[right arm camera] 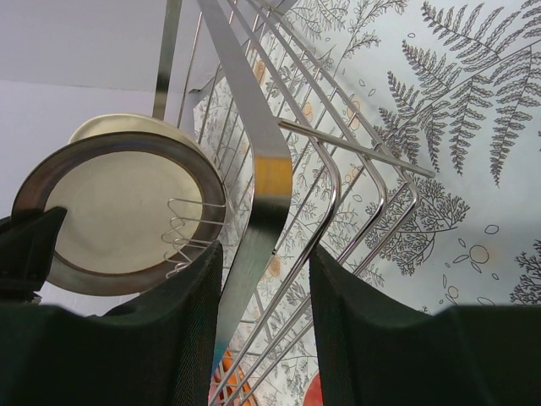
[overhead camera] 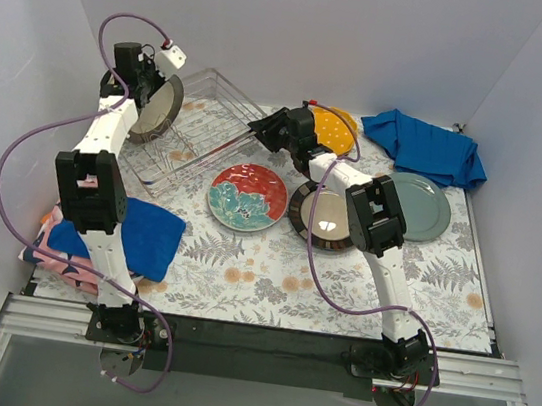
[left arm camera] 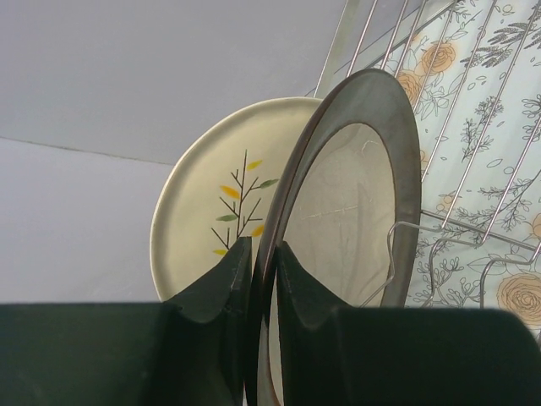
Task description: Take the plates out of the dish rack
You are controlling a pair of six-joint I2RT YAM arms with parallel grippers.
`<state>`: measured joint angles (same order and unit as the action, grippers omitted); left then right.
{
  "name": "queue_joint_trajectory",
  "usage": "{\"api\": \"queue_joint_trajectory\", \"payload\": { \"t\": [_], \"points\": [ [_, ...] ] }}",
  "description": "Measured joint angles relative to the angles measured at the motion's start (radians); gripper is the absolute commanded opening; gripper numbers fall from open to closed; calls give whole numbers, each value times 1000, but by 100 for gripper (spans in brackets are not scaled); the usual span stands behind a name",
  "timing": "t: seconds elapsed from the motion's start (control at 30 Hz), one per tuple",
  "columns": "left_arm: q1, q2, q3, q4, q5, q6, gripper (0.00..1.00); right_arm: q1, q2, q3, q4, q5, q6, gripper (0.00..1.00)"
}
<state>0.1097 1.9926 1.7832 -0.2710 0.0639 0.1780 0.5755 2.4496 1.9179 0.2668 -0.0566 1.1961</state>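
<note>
The silver wire dish rack [overhead camera: 210, 134] stands at the back left. My left gripper [overhead camera: 154, 86] is shut on the rim of a dark-rimmed plate [overhead camera: 158, 113] standing on edge at the rack's left end. In the left wrist view the left gripper [left arm camera: 264, 247] pinches that plate [left arm camera: 355, 194], and a cream plate with a sprig [left arm camera: 211, 203] stands just behind it. My right gripper [overhead camera: 261, 126] is at the rack's right rim. In the right wrist view the right gripper [right arm camera: 266, 254] clamps the rack's flat rim band [right arm camera: 264, 190] and a wire.
On the table lie a teal-red floral plate [overhead camera: 248, 197], a dark-rimmed glossy plate [overhead camera: 325, 217], an orange dotted plate [overhead camera: 332, 126] and a grey-teal plate [overhead camera: 419, 206]. Blue cloths lie at the back right [overhead camera: 425, 146] and front left [overhead camera: 150, 237]. White walls enclose the table.
</note>
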Motion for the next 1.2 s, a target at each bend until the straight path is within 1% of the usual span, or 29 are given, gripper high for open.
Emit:
{"api": "queue_joint_trajectory", "payload": {
  "t": [0.33, 0.6, 0.7, 0.87, 1.07, 1.2],
  "points": [
    [16, 8, -3, 21, 22, 0, 0, -4, 0, -11, 25, -18, -14, 1],
    [26, -39, -117, 146, 42, -2, 0, -5, 0, -11, 25, -21, -26, 1],
    [30, -33, -107, 144, 53, -3, 0, -6, 0, -11, 26, -24, -29, 1],
    [32, 13, -18, 80, 61, -8, 0, -7, 0, -11, 27, -26, -34, 1],
    [32, 14, -15, 76, 56, -10, 0, -8, 0, -11, 28, -32, -41, 1],
    [34, 4, -39, 98, 55, -28, 0, -9, 0, -11, 29, -38, -45, 1]
  ]
}}
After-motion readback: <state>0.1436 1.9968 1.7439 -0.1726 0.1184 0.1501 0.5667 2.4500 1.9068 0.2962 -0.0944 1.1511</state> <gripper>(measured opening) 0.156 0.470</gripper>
